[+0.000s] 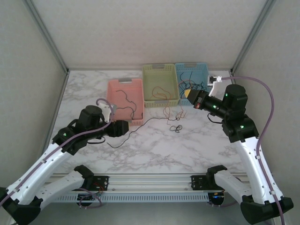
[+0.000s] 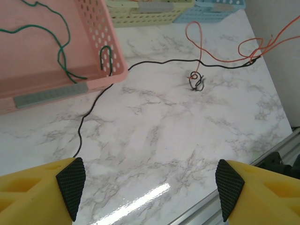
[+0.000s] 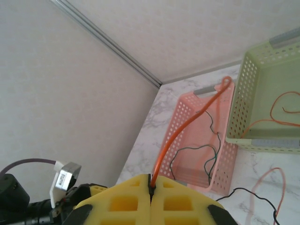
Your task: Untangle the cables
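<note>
Thin cables lie on the marble table: a long black one (image 1: 140, 125) (image 2: 154, 62), orange-red strands (image 1: 171, 112) (image 2: 197, 42) and a small knotted clump (image 1: 176, 128) (image 2: 196, 82). My left gripper (image 1: 126, 127) (image 2: 150, 187) hovers well above bare table near the black cable's left end. It is open, with nothing between its pads (image 2: 71, 185). My right gripper (image 1: 187, 93) (image 3: 151, 185) is raised in front of the blue basket. It is shut on an orange-red cable (image 3: 187, 126) that rises from between its fingertips.
Three baskets stand at the back. The pink basket (image 1: 137, 93) (image 2: 89, 28) (image 3: 225, 173) holds a dark green wire (image 2: 61, 47), the light green basket (image 1: 147, 86) (image 3: 243, 103) an orange wire, and the blue basket (image 1: 202, 70) dark wires. A metal rail (image 1: 150, 180) runs along the near edge.
</note>
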Robot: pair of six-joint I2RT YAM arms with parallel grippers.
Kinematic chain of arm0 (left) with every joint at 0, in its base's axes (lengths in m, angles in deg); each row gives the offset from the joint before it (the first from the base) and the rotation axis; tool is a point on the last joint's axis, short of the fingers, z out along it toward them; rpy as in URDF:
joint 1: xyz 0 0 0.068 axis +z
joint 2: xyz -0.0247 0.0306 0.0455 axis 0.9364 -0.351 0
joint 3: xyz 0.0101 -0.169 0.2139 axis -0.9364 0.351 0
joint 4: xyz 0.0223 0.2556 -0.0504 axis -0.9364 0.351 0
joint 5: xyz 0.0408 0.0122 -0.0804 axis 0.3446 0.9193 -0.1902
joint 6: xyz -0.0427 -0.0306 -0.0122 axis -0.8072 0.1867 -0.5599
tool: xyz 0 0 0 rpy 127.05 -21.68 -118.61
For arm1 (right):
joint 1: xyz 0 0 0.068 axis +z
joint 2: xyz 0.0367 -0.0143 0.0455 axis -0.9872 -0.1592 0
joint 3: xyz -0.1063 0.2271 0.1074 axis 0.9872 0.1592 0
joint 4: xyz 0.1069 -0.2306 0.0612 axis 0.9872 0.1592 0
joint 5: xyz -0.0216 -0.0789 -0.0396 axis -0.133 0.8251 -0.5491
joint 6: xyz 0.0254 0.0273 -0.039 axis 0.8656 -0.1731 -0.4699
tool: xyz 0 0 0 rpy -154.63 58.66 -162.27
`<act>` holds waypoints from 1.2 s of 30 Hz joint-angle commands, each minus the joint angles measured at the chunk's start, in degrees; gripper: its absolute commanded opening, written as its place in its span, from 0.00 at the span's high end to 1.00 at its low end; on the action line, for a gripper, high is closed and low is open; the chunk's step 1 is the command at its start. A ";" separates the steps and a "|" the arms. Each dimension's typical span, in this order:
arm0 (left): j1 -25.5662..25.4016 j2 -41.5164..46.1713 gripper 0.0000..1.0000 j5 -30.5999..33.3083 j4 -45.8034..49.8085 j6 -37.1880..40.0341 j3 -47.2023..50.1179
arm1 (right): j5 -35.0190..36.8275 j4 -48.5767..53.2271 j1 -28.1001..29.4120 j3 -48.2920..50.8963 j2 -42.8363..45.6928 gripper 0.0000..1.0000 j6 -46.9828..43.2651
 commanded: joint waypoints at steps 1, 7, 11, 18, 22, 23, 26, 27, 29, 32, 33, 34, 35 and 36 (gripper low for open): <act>-2.05 -2.21 0.24 -1.42 -4.41 0.85 -0.73 | 1.63 1.12 0.24 -0.23 -1.30 1.00 2.02; -5.26 -7.76 0.24 -1.43 -8.09 1.96 -1.43 | 8.91 4.42 0.21 -0.17 -1.48 1.00 2.34; -6.77 -12.17 0.24 -1.00 -10.08 2.87 -2.20 | 20.51 11.81 0.22 -1.85 -1.06 1.00 1.55; -8.75 -20.71 0.24 -2.03 -12.65 6.01 -6.05 | 24.49 14.37 0.12 -2.61 -0.16 1.00 0.85; -10.10 -27.80 0.24 -2.40 -13.07 9.23 -10.51 | 25.17 14.63 0.12 -2.17 -0.17 1.00 0.96; -10.22 -29.87 0.24 -3.15 -13.55 10.19 -11.67 | 25.46 14.79 0.07 -2.16 -0.20 1.00 0.89; -10.31 -35.85 0.23 -5.16 -15.15 13.27 -14.77 | 25.94 15.06 -0.09 -2.05 -0.49 1.00 0.84; -10.44 -37.86 0.23 -5.58 -15.20 14.45 -16.23 | 25.91 15.20 -0.31 -1.98 -0.56 1.00 0.82; -10.79 -41.57 0.23 -6.65 -15.27 16.87 -18.77 | 25.86 15.30 -0.49 -1.72 -0.53 1.00 0.88; -10.93 -46.83 0.21 -10.49 -17.92 20.36 -20.97 | 25.96 15.32 -0.98 -1.41 -0.24 1.00 1.01; -10.97 -48.34 0.20 -11.34 -19.08 21.42 -21.18 | 25.89 15.29 -1.15 -1.32 -0.21 1.00 1.06; -11.21 -49.92 0.20 -12.07 -19.96 22.93 -21.65 | 25.74 15.33 -1.27 -1.28 -0.16 1.00 1.05; -11.72 -51.41 0.19 -12.12 -20.15 24.84 -22.43 | 25.58 15.41 -1.42 -1.21 -0.22 1.00 1.09; -12.37 -52.34 0.18 -11.80 -20.08 26.50 -23.20 | 25.35 15.40 -1.58 -1.30 -0.14 1.00 0.96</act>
